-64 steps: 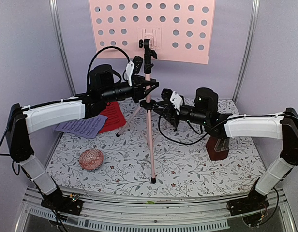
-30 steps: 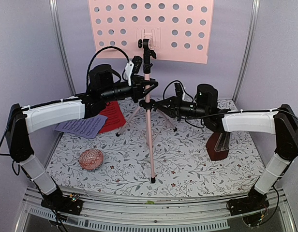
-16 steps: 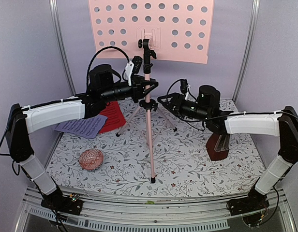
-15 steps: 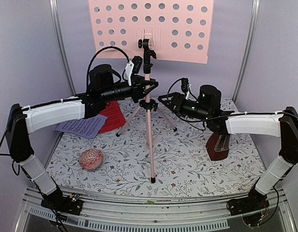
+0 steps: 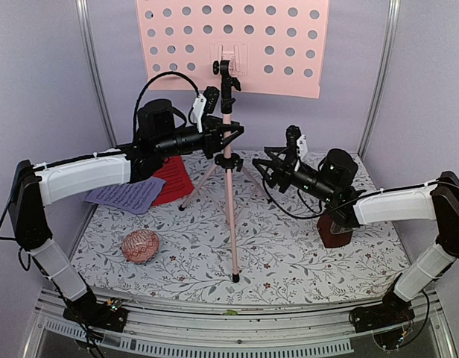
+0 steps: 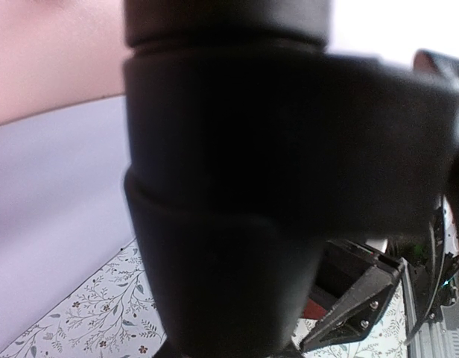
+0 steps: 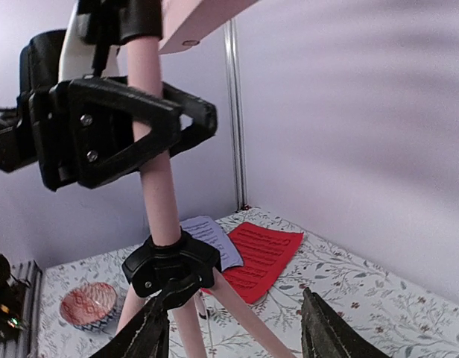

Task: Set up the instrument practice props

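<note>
The pink music stand (image 5: 229, 186) stands on its tripod mid-table, its perforated desk (image 5: 229, 45) high at the back. My left gripper (image 5: 228, 140) is shut on the stand's pole just above the black leg hub (image 7: 170, 265). In the left wrist view a black, blurred part of the stand (image 6: 229, 186) fills the picture. My right gripper (image 5: 268, 168) hangs open to the right of the pole, holding nothing. The red page (image 5: 173, 179) and the lavender page (image 5: 129, 195) lie flat at the back left. The dark red-brown metronome (image 5: 335, 233) sits at the right, partly hidden under my right arm.
A red-patterned bowl (image 5: 141, 246) sits at the front left of the floral table cover (image 5: 289, 253). Lavender walls with metal posts (image 5: 95, 74) close in the back and sides. One tripod leg (image 5: 235, 246) reaches toward the front edge.
My right gripper has opened and drawn back to the right, away from the stand's leg hub. The left gripper and the stand have not moved.
</note>
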Controlling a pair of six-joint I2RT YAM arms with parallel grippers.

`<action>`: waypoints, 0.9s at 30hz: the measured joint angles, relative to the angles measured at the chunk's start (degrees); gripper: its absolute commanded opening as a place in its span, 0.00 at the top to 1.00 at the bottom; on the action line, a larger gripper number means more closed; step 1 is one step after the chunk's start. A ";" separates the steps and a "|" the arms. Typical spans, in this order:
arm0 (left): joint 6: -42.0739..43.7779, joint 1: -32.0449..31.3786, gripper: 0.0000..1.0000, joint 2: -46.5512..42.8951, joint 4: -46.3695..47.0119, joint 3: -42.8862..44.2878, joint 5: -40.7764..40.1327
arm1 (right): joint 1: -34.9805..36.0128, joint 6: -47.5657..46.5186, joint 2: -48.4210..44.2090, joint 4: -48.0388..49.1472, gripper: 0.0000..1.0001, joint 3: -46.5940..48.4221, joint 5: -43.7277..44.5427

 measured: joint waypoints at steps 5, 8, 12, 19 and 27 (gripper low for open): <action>0.02 0.00 1.00 0.00 -0.09 0.00 0.00 | 0.02 -18.88 -0.04 1.97 0.38 -0.35 -3.87; 0.02 0.00 1.00 0.00 -0.13 0.02 0.00 | 0.02 -31.95 -0.04 0.74 0.36 -0.35 -4.66; 0.02 0.00 1.00 0.00 -0.17 0.02 0.00 | 0.02 -46.97 -0.04 -1.29 0.35 -0.26 -4.28; 0.02 0.00 1.00 0.00 -0.24 0.04 0.02 | 1.01 -66.16 0.39 -2.69 0.36 1.79 -3.21; 0.04 0.00 1.00 0.02 -0.44 0.20 0.13 | 3.91 -81.42 5.38 -3.32 0.41 5.11 -1.92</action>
